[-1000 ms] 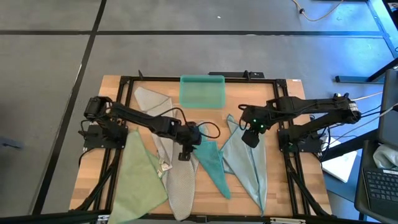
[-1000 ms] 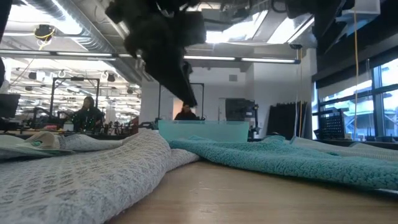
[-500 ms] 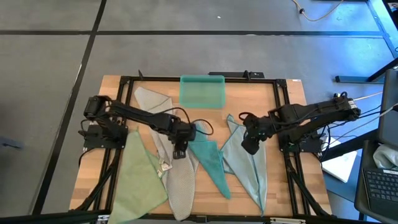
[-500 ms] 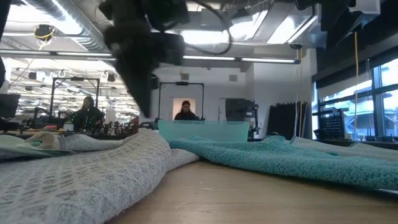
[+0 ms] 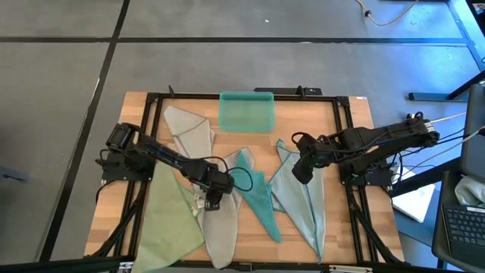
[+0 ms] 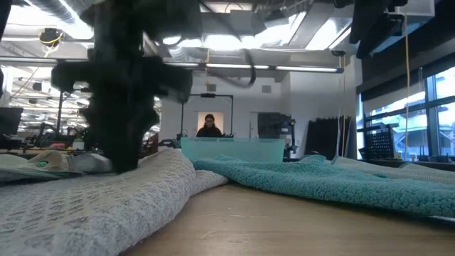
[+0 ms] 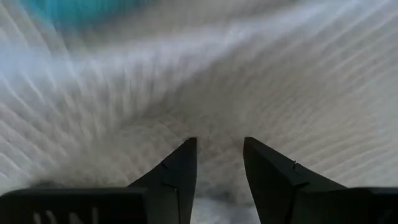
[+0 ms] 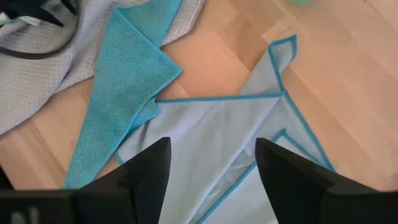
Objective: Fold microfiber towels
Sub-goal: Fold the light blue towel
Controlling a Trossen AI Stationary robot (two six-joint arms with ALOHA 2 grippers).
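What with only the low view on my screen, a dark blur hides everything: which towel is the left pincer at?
Observer: In the high view, the left pincer is down over the light grey towel, near its middle.
Operator: Is it gripping the cloth?
Observer: The left wrist view shows its jaws apart, with grey weave visible in the gap and nothing pinched.
Operator: And the right arm?
Observer: The right pincer hangs open over the pale blue towel, beside the teal towel.
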